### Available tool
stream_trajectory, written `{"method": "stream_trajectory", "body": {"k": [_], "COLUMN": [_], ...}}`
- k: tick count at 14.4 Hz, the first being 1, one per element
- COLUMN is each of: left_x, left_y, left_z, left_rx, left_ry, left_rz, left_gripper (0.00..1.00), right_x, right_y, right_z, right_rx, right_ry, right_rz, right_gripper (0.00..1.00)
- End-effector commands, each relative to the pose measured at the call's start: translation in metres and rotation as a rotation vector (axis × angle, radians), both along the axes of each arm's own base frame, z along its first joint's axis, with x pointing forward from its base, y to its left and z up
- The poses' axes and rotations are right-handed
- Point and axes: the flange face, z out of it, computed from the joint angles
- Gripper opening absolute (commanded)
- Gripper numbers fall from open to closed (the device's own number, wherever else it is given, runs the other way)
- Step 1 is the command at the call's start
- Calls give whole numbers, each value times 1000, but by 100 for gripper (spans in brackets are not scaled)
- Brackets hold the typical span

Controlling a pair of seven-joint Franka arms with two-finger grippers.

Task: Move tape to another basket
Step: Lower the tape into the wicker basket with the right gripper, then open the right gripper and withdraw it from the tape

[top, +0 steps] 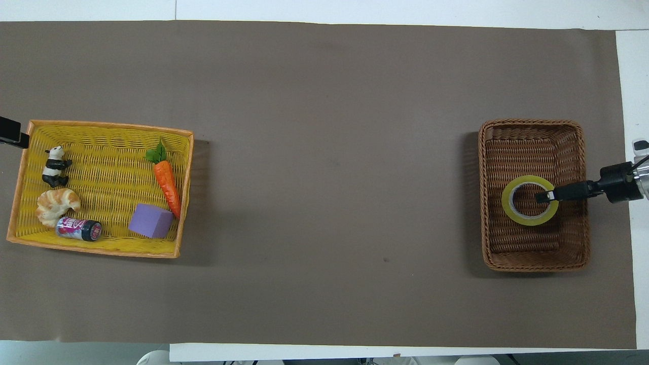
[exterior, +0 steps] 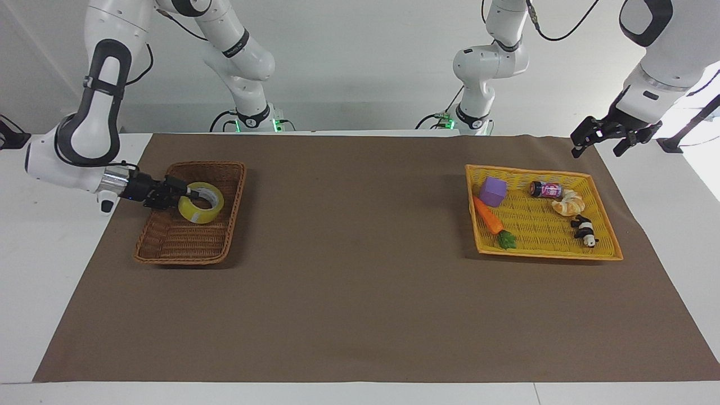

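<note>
The yellow tape is low inside the dark brown wicker basket, near the middle; I cannot tell whether it rests on the bottom. My right gripper reaches in over the basket's rim from the right arm's end of the table and is opening at the roll's wall. In the overhead view the tape lies in the basket with the right gripper on its rim. My left gripper is open and empty in the air, over the table corner beside the yellow tray.
The flat yellow tray at the left arm's end holds a purple block, a carrot, a small can, a croissant and a panda figure. Brown mat covers the table.
</note>
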Motion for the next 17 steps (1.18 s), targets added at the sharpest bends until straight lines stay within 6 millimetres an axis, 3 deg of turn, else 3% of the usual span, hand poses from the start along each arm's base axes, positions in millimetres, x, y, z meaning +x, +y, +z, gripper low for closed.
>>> {"method": "stream_trajectory", "body": {"k": [1,8,10,13,16,17], "left_x": [9,7,9,7,6,4], "left_y": [-5,-12,-26,-48,-49,-45], "left_z": [2,7,13,13,14,2], "left_rx": [-13,-49,-43,-36,-24,-22], "left_ry": [23,37,55,66,52,64], "left_rz": [-22,-15,48,52,37,49], "left_gripper": [100,100,100,100,100,100], "right_x": [7,27,33,41,39,39], "right_y": [2,26,43,59,74,85], "right_z": [26,130,166,217,258,266], "right_rx": [-54,-305,-390,-565,-652,-697], "right_ry": [-49,-175,-220,-171,-37,-19], "right_rz": [51,232,283,189,-38,-64], "right_gripper": [100,100,100,100,100,100]}}
